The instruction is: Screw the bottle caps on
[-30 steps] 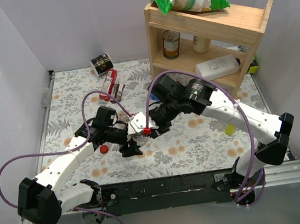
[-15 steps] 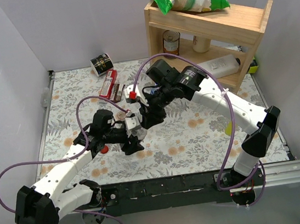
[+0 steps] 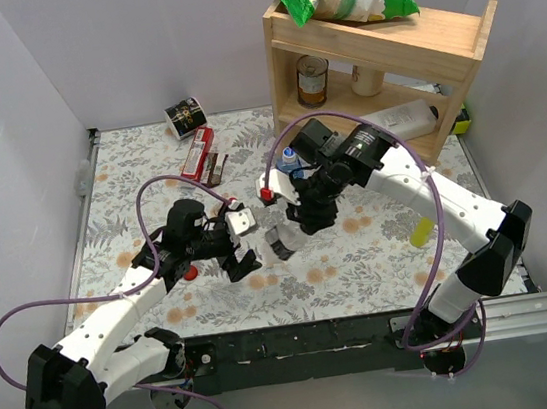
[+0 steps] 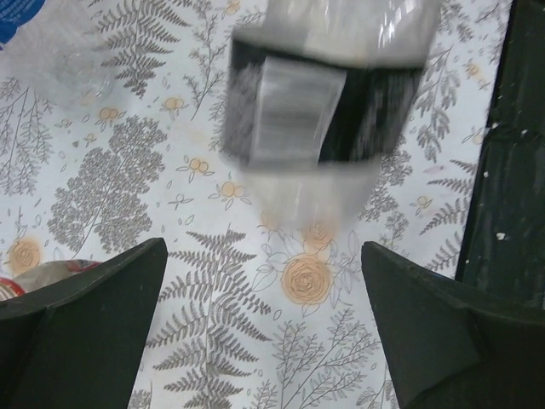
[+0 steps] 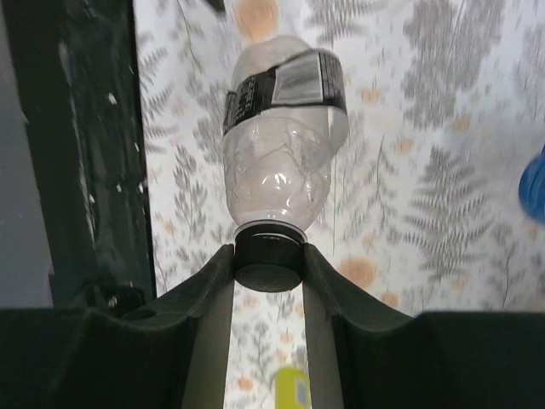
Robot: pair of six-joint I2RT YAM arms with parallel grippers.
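Fern-and-flower print covers the worktop (image 3: 361, 253), and over its middle my right hand (image 3: 301, 221) has its fingers closed on the black cap (image 5: 269, 262) of the bottle (image 5: 281, 170) with the white-and-dark label. The cap sits right between the fingertips and the bottle's body juts out beyond them; I cannot tell whether its base touches the worktop. My left hand (image 4: 262, 256) is spread wide with nothing in it. The bottle hangs ahead of its fingers and apart from them, blurred in that wrist view. Half a second ago the right hand was tucked close against the left one; now it sits further right, with a gap between the two. From above, the bottle's long axis runs from the cap at the right hand down toward the left hand and the near edge, base leading. A red cap (image 3: 190, 272) lies on the worktop beside the left arm.
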